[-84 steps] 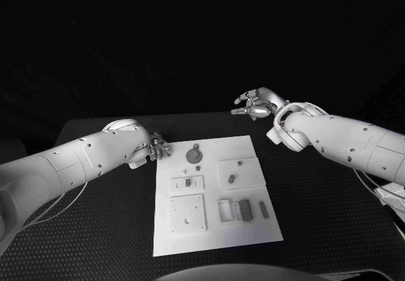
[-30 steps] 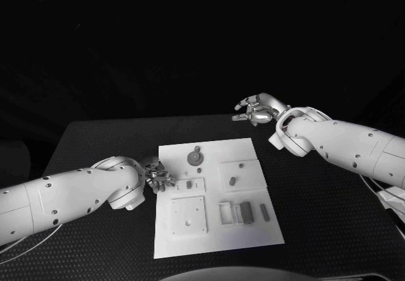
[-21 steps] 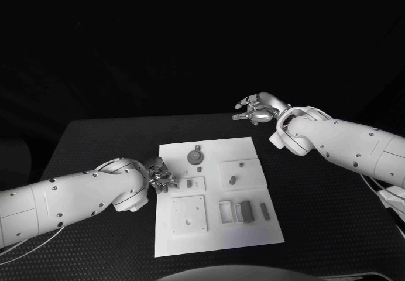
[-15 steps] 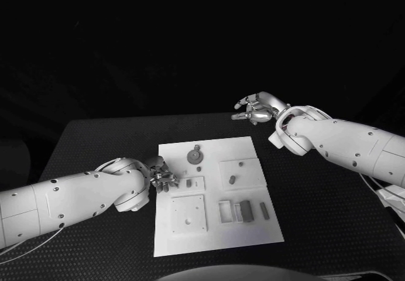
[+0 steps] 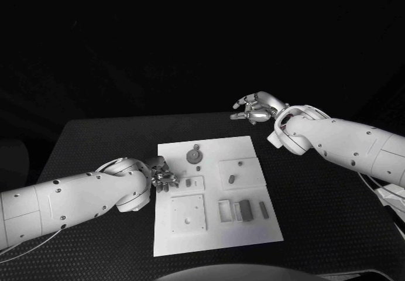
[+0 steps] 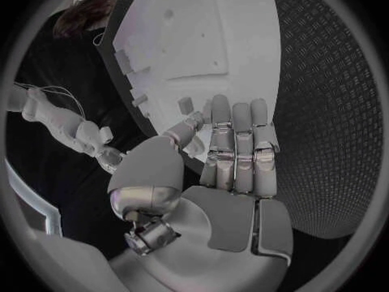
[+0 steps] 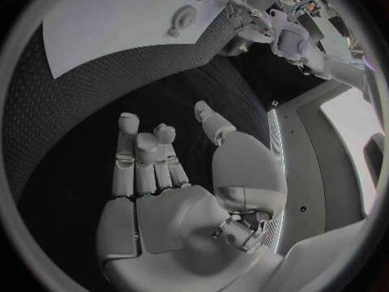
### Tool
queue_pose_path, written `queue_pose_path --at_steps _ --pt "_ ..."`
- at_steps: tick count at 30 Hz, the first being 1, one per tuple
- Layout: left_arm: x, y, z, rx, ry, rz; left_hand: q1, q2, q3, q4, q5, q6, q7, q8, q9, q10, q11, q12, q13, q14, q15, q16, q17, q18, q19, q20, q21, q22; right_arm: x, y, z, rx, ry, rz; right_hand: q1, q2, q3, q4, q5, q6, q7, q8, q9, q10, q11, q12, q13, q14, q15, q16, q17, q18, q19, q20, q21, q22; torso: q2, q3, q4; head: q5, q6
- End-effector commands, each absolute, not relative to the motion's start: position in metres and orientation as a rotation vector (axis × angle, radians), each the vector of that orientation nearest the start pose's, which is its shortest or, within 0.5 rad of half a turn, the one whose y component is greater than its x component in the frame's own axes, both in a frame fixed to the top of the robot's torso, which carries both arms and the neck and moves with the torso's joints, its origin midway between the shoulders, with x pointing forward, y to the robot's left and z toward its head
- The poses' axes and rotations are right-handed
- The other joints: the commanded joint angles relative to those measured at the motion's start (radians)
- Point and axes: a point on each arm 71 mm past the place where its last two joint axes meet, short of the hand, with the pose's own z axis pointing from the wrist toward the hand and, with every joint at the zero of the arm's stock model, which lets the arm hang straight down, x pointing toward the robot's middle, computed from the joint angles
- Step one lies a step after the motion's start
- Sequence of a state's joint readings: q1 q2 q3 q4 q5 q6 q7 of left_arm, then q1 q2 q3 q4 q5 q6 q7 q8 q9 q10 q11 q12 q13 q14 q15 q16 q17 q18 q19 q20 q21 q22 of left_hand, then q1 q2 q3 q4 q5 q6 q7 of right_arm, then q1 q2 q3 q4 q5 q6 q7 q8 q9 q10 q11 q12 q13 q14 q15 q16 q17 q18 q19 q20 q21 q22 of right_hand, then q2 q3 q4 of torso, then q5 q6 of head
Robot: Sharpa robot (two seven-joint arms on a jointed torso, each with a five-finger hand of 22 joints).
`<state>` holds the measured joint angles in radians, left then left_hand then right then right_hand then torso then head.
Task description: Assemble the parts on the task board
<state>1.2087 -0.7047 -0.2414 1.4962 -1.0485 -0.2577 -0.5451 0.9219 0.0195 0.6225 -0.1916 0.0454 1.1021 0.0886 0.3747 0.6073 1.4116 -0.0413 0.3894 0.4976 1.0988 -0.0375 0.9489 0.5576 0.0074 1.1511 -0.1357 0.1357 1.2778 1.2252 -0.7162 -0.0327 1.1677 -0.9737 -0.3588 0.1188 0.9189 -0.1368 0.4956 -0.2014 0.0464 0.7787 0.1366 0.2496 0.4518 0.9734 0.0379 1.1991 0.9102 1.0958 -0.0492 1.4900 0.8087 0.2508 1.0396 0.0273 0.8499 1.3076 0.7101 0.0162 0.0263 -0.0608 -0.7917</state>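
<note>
1. Our left hand (image 5: 162, 177) hovers at the left edge of the white board (image 5: 215, 231), fingers nearly closed, holding a small part.
2. Our right hand (image 5: 256, 109) hangs over the dark surface (image 5: 337, 199) beyond the board's far right corner, loosely spread and empty.
3. The other small parts (image 5: 244, 209) lie on the board; a round part (image 5: 194, 156) sits near its far edge.
4. To do this step well, we should bring the left fingers down slowly and set the held part squarely in its place, then let go.
5. Compared with 2.8 s ago, the left hand has come nearer along the board's left edge; the right hand has hardly shifted.
</note>
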Motion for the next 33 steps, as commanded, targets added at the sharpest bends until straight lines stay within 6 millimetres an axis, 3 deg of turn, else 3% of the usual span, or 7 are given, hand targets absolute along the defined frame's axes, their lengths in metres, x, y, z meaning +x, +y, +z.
queue_pose_path --at_steps 1,11,28,33 --pt "0.457 0.1708 -0.2767 -0.302 2.188 -0.381 -0.006 -0.005 0.0 0.005 0.003 0.047 -0.04 0.003 0.002 0.006 -0.002 0.005 0.002 0.004 -0.001 0.004 0.002 0.009 0.005 0.001 0.001 0.002 0.5509 -0.2444 -0.1849 0.275 1.604 0.808 -0.01 0.0 0.002 -0.002 0.004 0.041 0.037 -0.006 -0.001 -0.073 0.023 0.003 -0.001 -0.008 0.002 -0.005 -0.001 0.011 -0.007 -0.001 -0.007 0.019 0.0 0.0005 0.0001 0.003 0.001" --pt "0.4559 0.1682 -0.2783 -0.281 2.202 -0.377 -0.009 -0.007 -0.001 0.007 0.003 0.046 -0.04 0.002 0.003 0.003 -0.001 0.007 0.004 0.001 -0.001 0.006 0.004 0.008 0.003 0.0 0.001 0.007 0.5508 -0.2443 -0.1851 0.275 1.605 0.808 -0.01 0.0 0.002 -0.002 0.004 0.04 0.037 -0.006 -0.001 -0.073 0.023 0.003 -0.001 -0.008 0.002 -0.005 -0.002 0.011 -0.007 -0.001 -0.007 0.019 0.0 0.0009 -0.0006 0.003 -0.003" --pt "0.4551 0.1631 -0.2789 -0.222 2.186 -0.37 -0.012 -0.01 -0.001 0.011 0.003 0.048 -0.041 0.004 0.005 0.003 -0.003 0.012 0.008 0.001 -0.002 0.009 0.007 0.009 0.004 -0.001 0.003 0.013 0.5501 -0.2441 -0.1862 0.275 1.608 0.81 -0.011 0.0 0.002 -0.002 0.004 0.04 0.037 -0.006 -0.001 -0.074 0.023 0.003 -0.002 -0.008 0.002 -0.005 -0.002 0.011 -0.007 -0.001 -0.007 0.019 -0.001 0.0008 0.0001 -0.002 0.001" --pt "0.4545 0.1629 -0.2793 -0.217 2.192 -0.367 -0.012 -0.01 -0.001 0.012 0.003 0.049 -0.041 0.005 0.006 0.003 -0.003 0.013 0.01 0.001 -0.002 0.01 0.008 0.009 0.004 -0.001 0.003 0.015 0.5501 -0.244 -0.1863 0.275 1.609 0.81 -0.011 0.001 0.002 -0.002 0.004 0.04 0.037 -0.005 -0.001 -0.074 0.023 0.004 -0.002 -0.008 0.002 -0.005 -0.002 0.011 -0.007 -0.001 -0.007 0.019 0.0 0.0006 -0.0002 0.007 -0.006"
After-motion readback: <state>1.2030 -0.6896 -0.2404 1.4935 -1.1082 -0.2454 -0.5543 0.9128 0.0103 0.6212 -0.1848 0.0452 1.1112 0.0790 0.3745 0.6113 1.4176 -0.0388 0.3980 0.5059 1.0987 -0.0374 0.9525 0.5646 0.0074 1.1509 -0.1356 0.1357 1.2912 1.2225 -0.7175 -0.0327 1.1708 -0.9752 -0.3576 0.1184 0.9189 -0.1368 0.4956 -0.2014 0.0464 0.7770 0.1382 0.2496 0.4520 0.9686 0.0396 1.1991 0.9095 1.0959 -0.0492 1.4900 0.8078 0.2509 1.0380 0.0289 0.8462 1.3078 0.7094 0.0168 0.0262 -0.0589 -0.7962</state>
